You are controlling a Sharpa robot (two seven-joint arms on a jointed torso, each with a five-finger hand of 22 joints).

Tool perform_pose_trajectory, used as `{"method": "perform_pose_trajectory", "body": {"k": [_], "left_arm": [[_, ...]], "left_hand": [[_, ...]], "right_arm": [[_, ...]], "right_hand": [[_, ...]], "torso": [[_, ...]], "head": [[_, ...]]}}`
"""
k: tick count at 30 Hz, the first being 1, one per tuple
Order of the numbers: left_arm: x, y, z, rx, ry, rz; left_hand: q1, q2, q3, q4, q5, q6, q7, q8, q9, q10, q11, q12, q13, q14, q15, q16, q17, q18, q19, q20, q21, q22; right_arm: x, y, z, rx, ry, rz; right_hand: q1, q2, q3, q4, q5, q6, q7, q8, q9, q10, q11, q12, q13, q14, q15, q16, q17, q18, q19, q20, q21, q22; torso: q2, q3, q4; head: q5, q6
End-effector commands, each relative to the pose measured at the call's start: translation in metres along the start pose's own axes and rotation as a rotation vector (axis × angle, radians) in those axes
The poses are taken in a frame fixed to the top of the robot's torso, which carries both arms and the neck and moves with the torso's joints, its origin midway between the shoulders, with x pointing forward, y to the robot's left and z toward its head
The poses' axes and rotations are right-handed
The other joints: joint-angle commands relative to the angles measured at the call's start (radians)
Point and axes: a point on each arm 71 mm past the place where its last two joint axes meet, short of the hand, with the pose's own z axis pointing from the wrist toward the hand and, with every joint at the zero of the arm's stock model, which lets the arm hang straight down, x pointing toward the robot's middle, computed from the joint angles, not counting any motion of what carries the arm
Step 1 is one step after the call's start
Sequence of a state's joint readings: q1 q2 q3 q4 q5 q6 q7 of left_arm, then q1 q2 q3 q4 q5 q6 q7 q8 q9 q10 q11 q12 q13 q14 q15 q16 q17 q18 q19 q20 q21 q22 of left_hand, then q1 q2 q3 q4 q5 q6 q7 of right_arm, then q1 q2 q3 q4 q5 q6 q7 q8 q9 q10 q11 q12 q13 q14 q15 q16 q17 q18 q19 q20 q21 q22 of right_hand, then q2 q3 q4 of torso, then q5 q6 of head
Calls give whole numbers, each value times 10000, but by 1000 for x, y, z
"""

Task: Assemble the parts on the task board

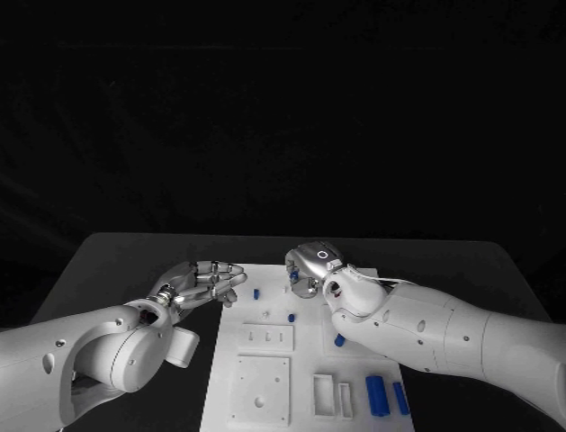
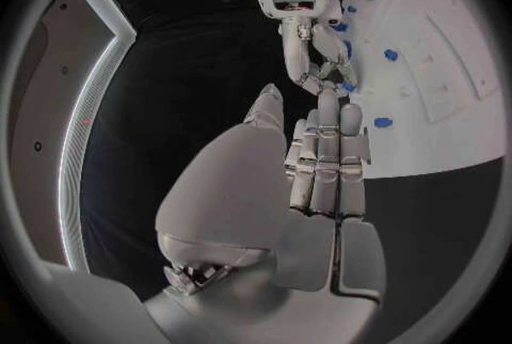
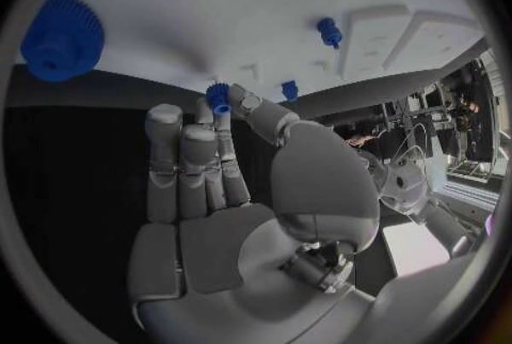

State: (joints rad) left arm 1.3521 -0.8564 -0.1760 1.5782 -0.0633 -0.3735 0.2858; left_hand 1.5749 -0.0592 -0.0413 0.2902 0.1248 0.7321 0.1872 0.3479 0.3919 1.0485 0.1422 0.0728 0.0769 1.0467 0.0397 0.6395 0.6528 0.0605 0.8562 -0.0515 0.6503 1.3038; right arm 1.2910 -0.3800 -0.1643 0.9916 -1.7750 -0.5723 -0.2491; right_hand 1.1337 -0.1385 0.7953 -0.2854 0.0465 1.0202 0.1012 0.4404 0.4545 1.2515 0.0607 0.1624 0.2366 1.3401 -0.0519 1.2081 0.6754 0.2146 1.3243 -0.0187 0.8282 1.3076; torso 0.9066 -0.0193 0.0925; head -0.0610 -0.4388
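My right hand (image 3: 229, 190) pinches a small blue part (image 3: 218, 96) at the far end of the white board (image 1: 276, 360); my left hand (image 1: 202, 282) holds nothing.

In the right wrist view the part sits between my thumb and a fingertip, right at the board's edge, with a blue gear (image 3: 61, 38) lying well off to one side on the board and two more small blue pieces standing nearby. My left hand hangs just beside the board's far left corner over the dark surface (image 1: 127, 261), fingers apart and loosely curved. Nearer to me on the board lie two long blue pieces (image 1: 377, 395) side by side, next to raised white blocks.
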Motion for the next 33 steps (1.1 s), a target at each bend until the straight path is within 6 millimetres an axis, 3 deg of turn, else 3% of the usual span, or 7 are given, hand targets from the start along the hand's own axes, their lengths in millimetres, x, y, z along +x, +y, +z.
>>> {"method": "perform_pose_trajectory", "body": {"k": [1, 14, 29, 33], "left_arm": [[3, -2, 1, 89, 197, -27], [4, -2, 2, 93, 200, -24], [4, -5, 2, 143, 227, -19], [5, -5, 3, 139, 246, -20]], "left_hand": [[-105, -12, -31, 8, -62, -36, -37, -58, -13, -48, 44, -57, -16, -47, 5, 11, -15, 362, 8, -77, 30, -11], [-99, -12, -26, 7, -63, -37, -39, -57, -16, -52, 43, -55, -16, -48, 4, 13, -21, 363, 7, -77, 32, -16], [-98, -18, -25, 7, -65, -38, -38, -57, -18, -55, 44, -54, -17, -49, 4, 14, -25, 363, 5, -77, 33, -19], [-98, -21, -25, 7, -65, -39, -38, -57, -19, -57, 44, -54, -17, -50, 4, 14, -26, 363, 4, -76, 34, -20]], "right_arm": [[-2, 0, 1, 1, -287, -195], [-3, 5, 4, -86, -382, -185], [-2, 2, 7, 34, -386, -197], [-2, 2, 8, 55, -389, -192]], "right_hand": [[22, -91, 77, 14, 27, 61, -5, -38, 14, 782, -322, 22, 270, -318, -320, 49, -14, 472, 713, -756, 34, 216], [28, -133, 122, 23, 26, 84, -10, -56, 28, 778, -324, 12, 349, -318, -322, 68, -35, 472, 710, -751, 63, 212], [21, -144, 147, 36, 27, 85, -8, -74, 33, 763, -321, -1, 393, -322, -320, 77, -48, 472, 704, -744, 76, 208], [18, -146, 161, 41, 26, 77, -3, -89, 34, 747, -317, -13, 416, -326, -316, 79, -57, 472, 698, -746, 77, 203]], "torso": [[9, 8, -12], [37, 25, -19], [54, 24, -36], [60, 31, -40]], "head": [[17, -6], [73, 25], [91, -87], [150, -80]]}}
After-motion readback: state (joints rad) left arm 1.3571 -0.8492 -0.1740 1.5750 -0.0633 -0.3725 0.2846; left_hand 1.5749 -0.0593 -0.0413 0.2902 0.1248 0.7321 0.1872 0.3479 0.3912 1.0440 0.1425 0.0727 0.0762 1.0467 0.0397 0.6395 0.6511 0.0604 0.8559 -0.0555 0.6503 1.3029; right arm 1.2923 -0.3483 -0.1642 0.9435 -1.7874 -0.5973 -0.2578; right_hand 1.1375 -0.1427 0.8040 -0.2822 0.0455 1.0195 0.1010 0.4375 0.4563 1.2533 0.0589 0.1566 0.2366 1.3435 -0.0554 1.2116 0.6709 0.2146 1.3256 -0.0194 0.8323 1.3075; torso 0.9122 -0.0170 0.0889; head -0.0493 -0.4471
